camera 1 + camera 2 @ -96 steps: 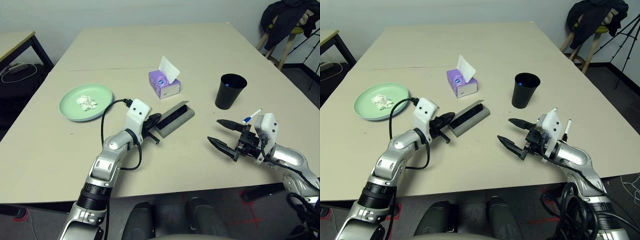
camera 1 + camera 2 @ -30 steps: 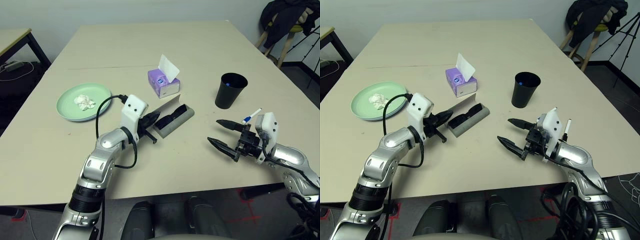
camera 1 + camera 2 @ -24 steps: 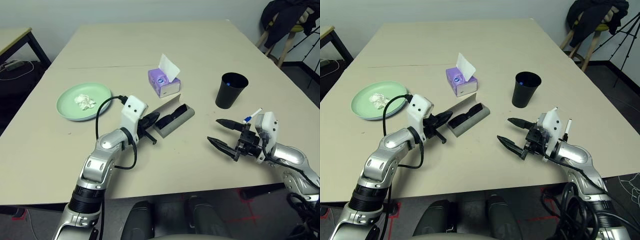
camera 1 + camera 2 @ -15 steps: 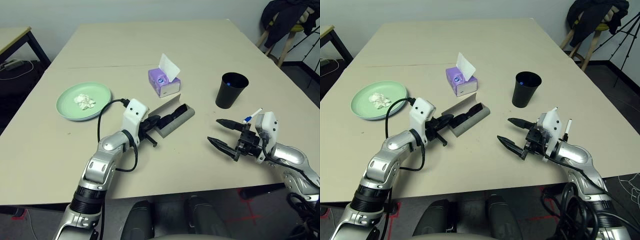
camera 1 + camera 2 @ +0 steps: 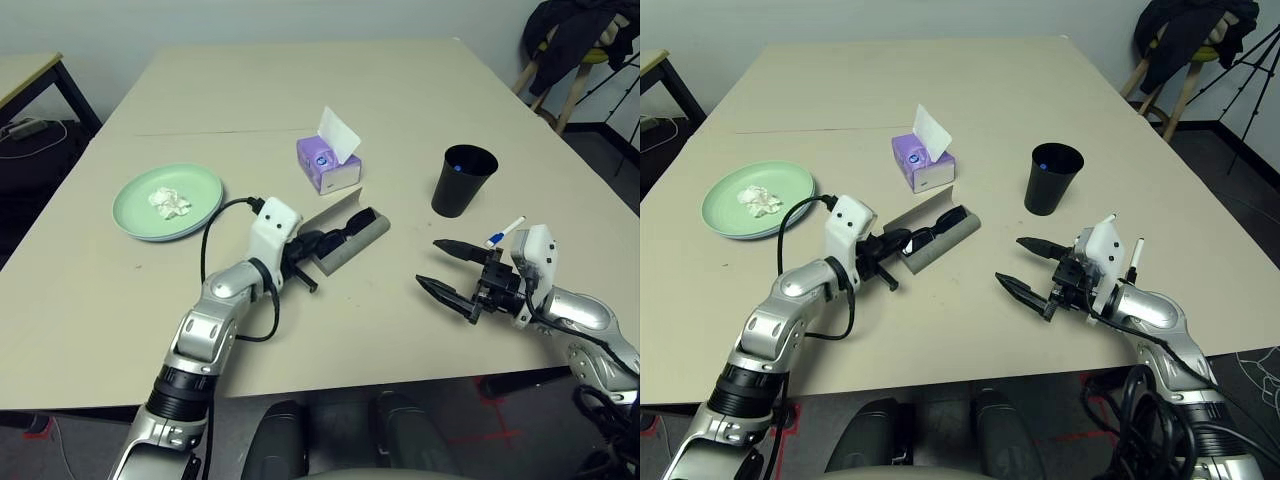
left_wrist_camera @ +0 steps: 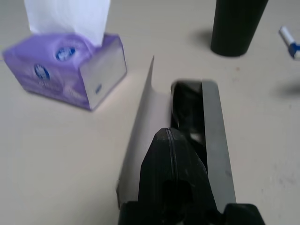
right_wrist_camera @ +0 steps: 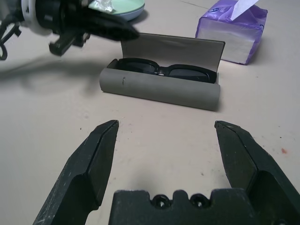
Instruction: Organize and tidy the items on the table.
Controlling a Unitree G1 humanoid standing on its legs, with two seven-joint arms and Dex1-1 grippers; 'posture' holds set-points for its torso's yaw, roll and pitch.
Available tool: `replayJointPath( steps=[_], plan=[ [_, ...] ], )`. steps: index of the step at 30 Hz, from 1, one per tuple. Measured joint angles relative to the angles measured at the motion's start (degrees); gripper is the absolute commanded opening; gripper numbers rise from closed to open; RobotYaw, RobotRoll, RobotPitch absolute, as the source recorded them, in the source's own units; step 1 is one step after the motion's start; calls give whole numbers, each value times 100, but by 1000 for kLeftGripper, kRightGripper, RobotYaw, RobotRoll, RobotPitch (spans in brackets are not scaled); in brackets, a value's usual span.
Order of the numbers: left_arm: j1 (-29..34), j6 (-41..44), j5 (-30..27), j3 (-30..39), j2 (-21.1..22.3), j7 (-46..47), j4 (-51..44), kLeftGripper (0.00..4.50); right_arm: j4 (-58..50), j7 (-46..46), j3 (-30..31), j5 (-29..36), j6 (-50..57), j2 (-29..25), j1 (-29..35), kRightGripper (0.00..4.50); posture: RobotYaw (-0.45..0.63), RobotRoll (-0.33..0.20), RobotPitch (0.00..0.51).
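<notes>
Grey glasses case [image 7: 161, 86] lies open holding black sunglasses [image 7: 161, 69]; closed left tool [image 5: 322, 243] at its end; right tool [image 5: 439, 268] open, empty.

The head's two eye views look forward and down over the table [image 5: 420, 90] from above the near edge, far enough back to take in the case [image 5: 345, 240] at centre, the plate [image 5: 168, 202] left of it, the box [image 5: 328, 165] behind it and the cup [image 5: 461, 181] to its right. They share this scene, the right eye slightly offset sideways.

The left wrist view sits low and very close behind the case [image 6: 206, 126], looking along its length toward the cup [image 6: 236, 23], with the box [image 6: 65, 70] beside.

The right wrist view looks level across the table at the case's long side [image 7: 159, 86] from near, facing the box [image 7: 232, 30] and plate [image 7: 117, 5] beyond. All four views share the case.
</notes>
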Motion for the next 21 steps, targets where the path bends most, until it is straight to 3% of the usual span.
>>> replayJointPath(
  steps=[6, 16, 21],
  plan=[
    [-520, 69, -118, 244, -20, 83, 24, 19, 1, 5, 0, 0, 0, -11, 0, 4500, -21, 0, 84],
    [-645, -790, 292, 160, 62, 74, 1877, 19, -27, -33, 3, -1, -3, 5, 44, 4500, -49, 0, 81],
    [-656, -1070, 412, 133, 63, 60, 2252, 19, -34, -64, 1, 0, -3, 3, 126, 4500, -60, 0, 81]
  ],
)
